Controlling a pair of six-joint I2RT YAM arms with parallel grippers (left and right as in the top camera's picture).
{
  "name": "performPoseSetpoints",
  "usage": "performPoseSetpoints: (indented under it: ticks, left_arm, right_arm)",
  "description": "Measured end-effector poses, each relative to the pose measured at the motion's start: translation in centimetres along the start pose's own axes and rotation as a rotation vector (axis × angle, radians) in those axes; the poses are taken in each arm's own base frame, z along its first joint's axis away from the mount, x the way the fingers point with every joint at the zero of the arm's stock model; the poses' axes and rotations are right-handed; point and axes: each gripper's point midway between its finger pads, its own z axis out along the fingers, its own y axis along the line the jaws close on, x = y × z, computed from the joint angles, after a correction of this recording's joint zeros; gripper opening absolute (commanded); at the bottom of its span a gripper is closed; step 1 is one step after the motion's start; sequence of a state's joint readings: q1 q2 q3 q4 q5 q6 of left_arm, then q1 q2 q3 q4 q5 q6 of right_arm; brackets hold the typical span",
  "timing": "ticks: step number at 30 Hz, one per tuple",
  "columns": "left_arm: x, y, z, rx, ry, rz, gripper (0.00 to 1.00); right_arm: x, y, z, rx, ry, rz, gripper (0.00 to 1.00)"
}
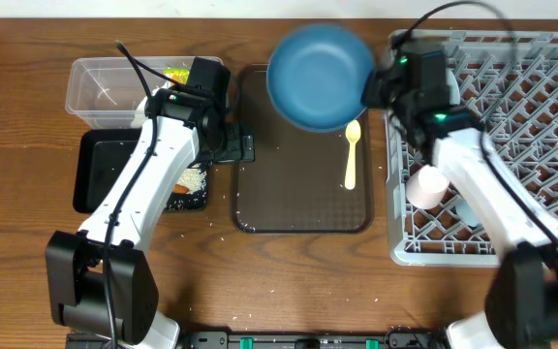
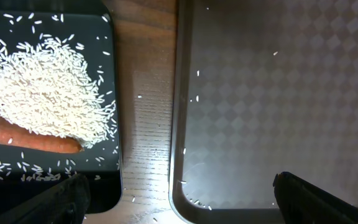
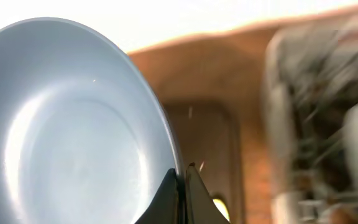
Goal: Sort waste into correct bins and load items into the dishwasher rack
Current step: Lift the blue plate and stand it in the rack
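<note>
My right gripper (image 1: 371, 85) is shut on the rim of the dark blue plate (image 1: 318, 76) and holds it tilted in the air above the far end of the brown serving tray (image 1: 303, 208); the plate (image 3: 67, 124) fills the left half of the right wrist view, pinched between the fingers (image 3: 182, 177). My left gripper (image 2: 179, 199) is open and empty, low over the gap between the black tray (image 2: 48, 18) and the serving tray. Rice (image 2: 42, 93) and the carrot stick (image 2: 36, 140) lie in the black tray. The yellow spoon (image 1: 352, 150) lies on the serving tray. The pink cup (image 1: 426, 186) sits in the grey rack (image 1: 550, 116).
The clear tub (image 1: 105, 87) stands behind the black tray (image 1: 100, 170), with the coloured wrapper (image 1: 176, 74) in it. Loose rice grains lie on the wood and on the serving tray (image 2: 278, 93). A light blue item (image 1: 465, 208) shows in the rack under my right arm.
</note>
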State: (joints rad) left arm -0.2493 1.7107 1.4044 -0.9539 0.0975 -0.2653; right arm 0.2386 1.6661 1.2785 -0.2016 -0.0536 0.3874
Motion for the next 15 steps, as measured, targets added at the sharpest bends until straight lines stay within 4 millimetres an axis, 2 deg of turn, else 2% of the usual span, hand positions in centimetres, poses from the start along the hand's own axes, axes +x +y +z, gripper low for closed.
performPoseSetpoints:
  ticks: [4,9,15]
  left_arm:
    - [0.0,0.0,0.0,0.0,0.0,0.0,0.97]
    - [0.0,0.0,0.0,0.0,0.0,0.0,0.97]
    - [0.0,0.0,0.0,0.0,0.0,0.0,0.97]
  right_arm:
    - [-3.7,-1.9,-4.2,0.14,-0.125,-0.017,0.01]
    - [-7.2,-7.2,-9.1,0.48,-0.3,-0.003,0.01]
    - [-9.0,-13.3,-14.8,0.913,-0.438,-0.001,0.01]
